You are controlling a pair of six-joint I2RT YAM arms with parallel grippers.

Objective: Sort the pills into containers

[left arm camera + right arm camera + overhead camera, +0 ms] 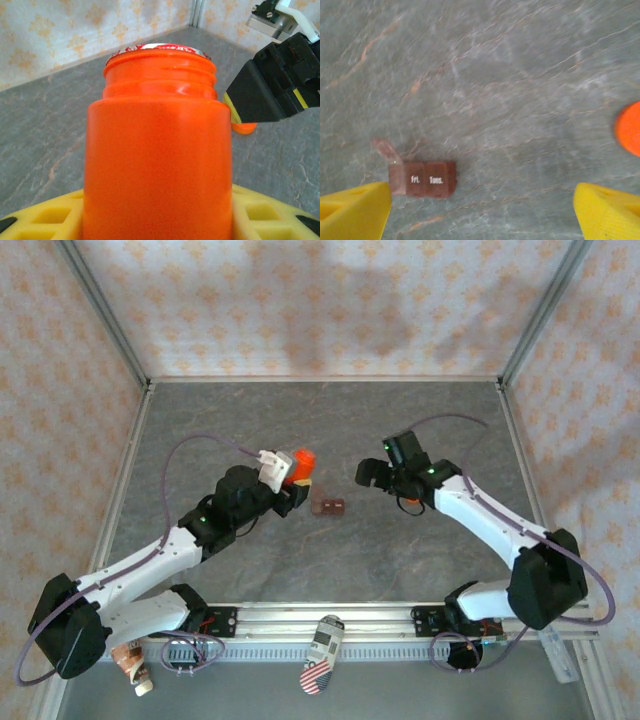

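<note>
My left gripper (157, 220) is shut on a bright orange bottle (157, 150), held upright with its cap off and a foil seal (157, 48) across the mouth. From above, the bottle (302, 462) sits left of the containers (328, 506), a small reddish-brown box on the table. In the right wrist view the containers (422, 179) show lids marked "Fri." and "Tues.", and one end lid (385, 149) stands open. My right gripper (378, 475) hovers right of the box, open, with bare table between its yellow fingers (355, 210). No pills can be seen.
An orange cap (630, 127) lies on the table under the right arm, also seen from the left wrist (243, 128). The grey marbled table (330, 420) is walled by patterned panels. Small packages (322, 652) lie by the rail at the near edge.
</note>
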